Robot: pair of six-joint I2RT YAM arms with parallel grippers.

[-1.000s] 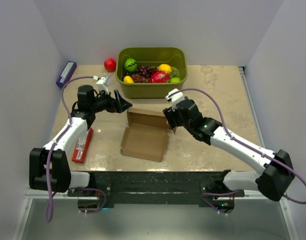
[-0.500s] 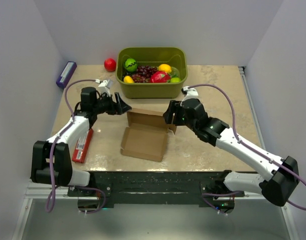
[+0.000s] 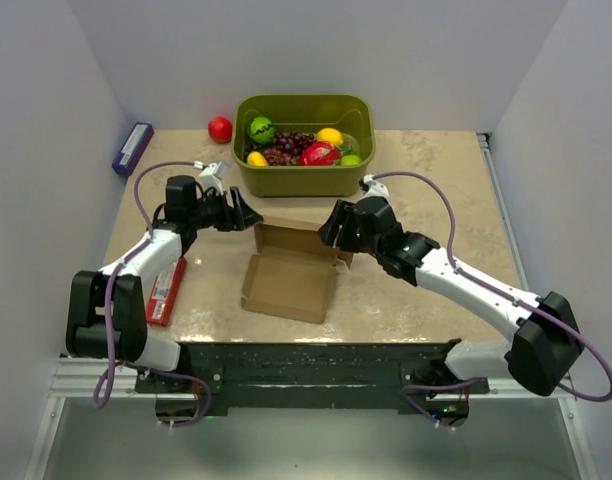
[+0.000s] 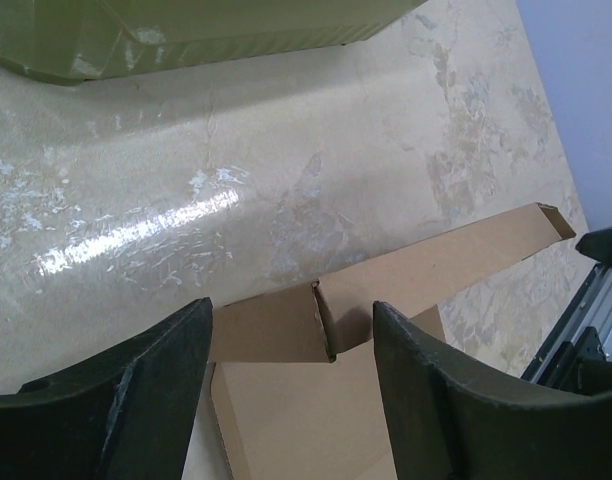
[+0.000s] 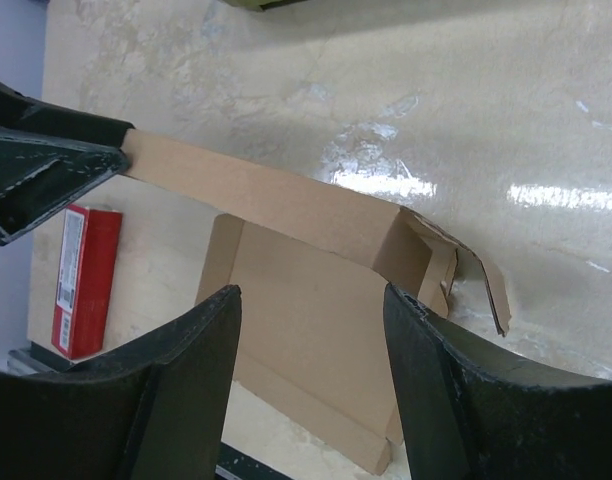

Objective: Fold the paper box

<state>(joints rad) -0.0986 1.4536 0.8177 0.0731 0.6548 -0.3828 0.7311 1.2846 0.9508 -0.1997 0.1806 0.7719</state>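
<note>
The paper box is a plain brown blank lying open in the middle of the table, its back wall raised and its right end flaps loosely bent. My left gripper sits at the box's back-left corner, open. In the left wrist view the gripper straddles the corner flap of the box, with gaps on both sides. My right gripper hovers at the back-right corner, open. In the right wrist view that gripper hangs over the box floor, holding nothing.
An olive-green tub of fruit stands just behind the box. A red ball and a purple pack lie at the back left. A slim red pack lies under the left arm near the front edge.
The left gripper has narrowed its jaws and edged closer to the box's back-left corner. The right arm has swung left and down toward the back-right corner. The box has not moved.
</note>
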